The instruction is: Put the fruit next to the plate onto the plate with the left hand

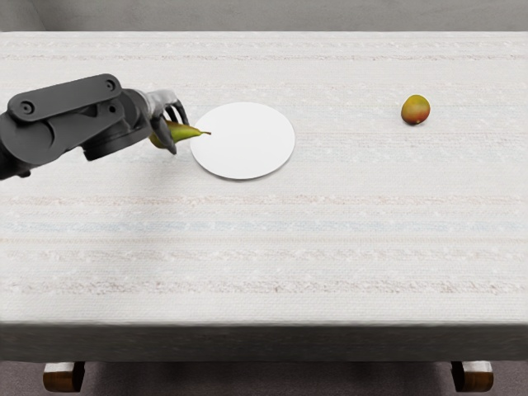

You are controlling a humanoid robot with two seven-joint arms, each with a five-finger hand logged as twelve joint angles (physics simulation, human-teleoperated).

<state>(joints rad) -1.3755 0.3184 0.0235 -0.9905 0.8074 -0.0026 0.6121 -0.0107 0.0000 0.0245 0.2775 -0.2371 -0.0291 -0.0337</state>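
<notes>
Caught just beside the left rim of the white plate, with the left hand curled tight on the green pear, pointed stem-first toward it. Judged liable to slip from a shallow hold, or roll off the rim if released early.

Table: pale, faintly striped top, dark front edge. White round plate lies flat on it, left of centre. Red-green round fruit sits well right of the plate and slightly farther back. Green pear is just beside the plate's left rim, possibly resting on the tabletop; contact is unclear.
</notes>
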